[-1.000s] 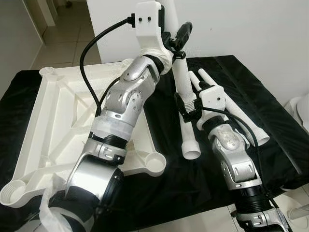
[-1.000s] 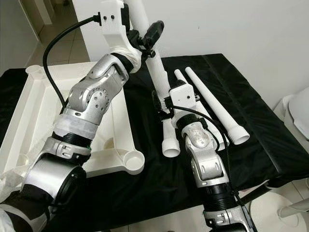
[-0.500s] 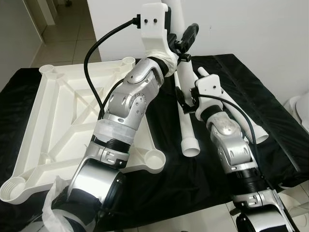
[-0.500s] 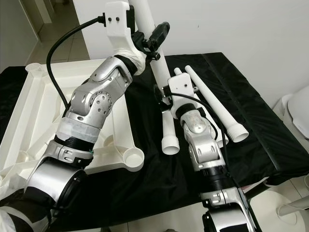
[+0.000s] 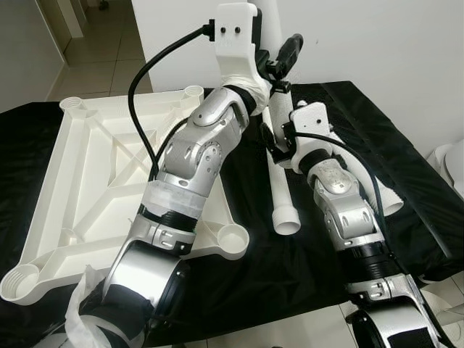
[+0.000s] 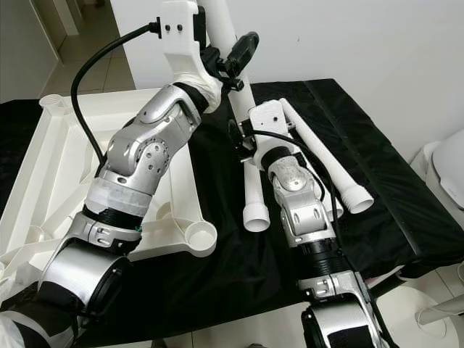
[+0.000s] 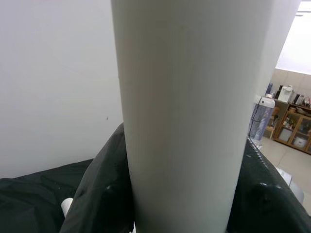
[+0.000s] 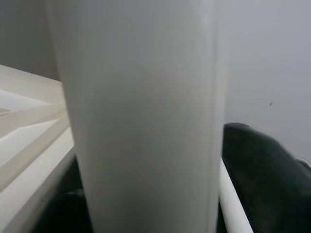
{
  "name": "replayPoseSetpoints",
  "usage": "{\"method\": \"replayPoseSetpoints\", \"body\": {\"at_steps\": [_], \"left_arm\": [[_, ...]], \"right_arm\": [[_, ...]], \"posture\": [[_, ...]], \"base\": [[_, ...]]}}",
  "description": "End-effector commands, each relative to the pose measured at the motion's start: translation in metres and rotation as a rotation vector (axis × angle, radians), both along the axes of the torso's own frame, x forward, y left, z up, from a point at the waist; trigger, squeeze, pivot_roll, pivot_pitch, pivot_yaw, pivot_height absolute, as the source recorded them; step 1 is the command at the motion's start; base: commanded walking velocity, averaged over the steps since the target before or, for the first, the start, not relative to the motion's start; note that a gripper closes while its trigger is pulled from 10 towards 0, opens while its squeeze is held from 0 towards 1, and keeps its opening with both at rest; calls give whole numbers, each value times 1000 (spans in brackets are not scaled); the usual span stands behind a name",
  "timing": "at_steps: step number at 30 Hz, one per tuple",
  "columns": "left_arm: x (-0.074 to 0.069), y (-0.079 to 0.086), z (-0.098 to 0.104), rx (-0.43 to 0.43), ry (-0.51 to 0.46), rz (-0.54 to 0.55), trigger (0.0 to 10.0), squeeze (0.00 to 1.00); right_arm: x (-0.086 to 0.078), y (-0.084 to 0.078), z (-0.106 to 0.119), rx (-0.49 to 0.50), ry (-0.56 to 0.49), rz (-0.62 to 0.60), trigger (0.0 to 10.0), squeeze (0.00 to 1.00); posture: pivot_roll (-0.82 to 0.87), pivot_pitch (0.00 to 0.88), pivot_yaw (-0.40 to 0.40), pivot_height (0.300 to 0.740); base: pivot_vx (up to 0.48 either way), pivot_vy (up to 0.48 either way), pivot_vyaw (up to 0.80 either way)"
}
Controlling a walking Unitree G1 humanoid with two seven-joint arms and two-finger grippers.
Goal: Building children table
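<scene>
A white table top (image 5: 94, 181) lies upside down on the left of a black-covered table (image 5: 290, 268). One white table leg (image 5: 281, 188) stands slanted over the cloth, held up in the air. My left gripper (image 5: 279, 61) is shut on the leg high up, near the wall. My right gripper (image 5: 278, 141) is shut on the same leg lower down. The leg looms as a broad white cylinder in the left wrist view (image 7: 184, 121) and in the right wrist view (image 8: 146, 121). Three more legs (image 6: 326, 156) lie on the cloth to the right.
A white wall (image 5: 377, 43) stands close behind the table. Tiled floor (image 5: 94, 43) runs off at the far left. A white object (image 5: 453, 163) sits past the table's right edge. The table's front edge is close below my arms.
My right gripper has moved slightly with the leg. My left arm has moved slightly with the leg's upper part. The wide end of another leg, lying on the cloth, stays in about the same spot.
</scene>
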State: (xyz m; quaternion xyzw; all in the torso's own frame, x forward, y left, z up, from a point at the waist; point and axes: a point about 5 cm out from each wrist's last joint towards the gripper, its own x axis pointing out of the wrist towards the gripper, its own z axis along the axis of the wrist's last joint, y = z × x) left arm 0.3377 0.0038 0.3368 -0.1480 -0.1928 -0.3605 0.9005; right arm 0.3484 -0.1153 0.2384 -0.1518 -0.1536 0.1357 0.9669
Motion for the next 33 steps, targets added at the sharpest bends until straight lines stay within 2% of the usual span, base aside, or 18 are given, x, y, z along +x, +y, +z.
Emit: {"method": "replayPoseSetpoints", "body": {"at_steps": [1,8,16,17,18,19,25,29,30,33], "left_arm": [[-6,-4,2,18,-35,-39,10000,0],[-7,-7,2,27,-41,-45,10000,0],[-10,-8,5,24,-52,-49,10000,0],[-11,-8,5,14,-50,-65,10000,0],[-11,-8,5,14,-50,-65,10000,0],[-12,-9,5,6,-51,-81,10000,1000],[-17,-8,5,-6,-68,-136,10000,1000],[-17,-7,5,1,-69,-124,10000,1000],[-17,-6,5,-3,-63,-126,10000,835],[-17,-5,4,-7,-58,-127,10000,835]], "right_arm": [[1,4,0,-16,0,16,0,0],[1,5,-2,-24,7,22,0,0],[2,2,-7,11,47,6,0,0],[3,2,-8,28,56,-6,10000,0],[3,2,-8,28,56,-6,10000,0],[3,1,-8,52,66,-14,10000,0],[2,1,-12,164,105,-46,10000,0],[2,-1,-13,181,109,-57,10000,0],[1,-3,-14,200,111,-69,10000,0],[1,-4,-14,213,112,-77,10000,0]], "posture": [[-73,15,17,740],[-74,14,18,740],[-73,16,17,740],[-73,15,16,740],[-73,15,16,740],[-74,14,15,740],[-76,13,14,740],[-74,12,13,740],[-74,12,13,740],[-74,12,13,740]], "base": [[0,0,0],[0,0,0],[0,0,0],[0,0,0],[0,0,0],[0,0,0],[0,0,0],[0,0,0],[0,0,0],[0,0,0]]}}
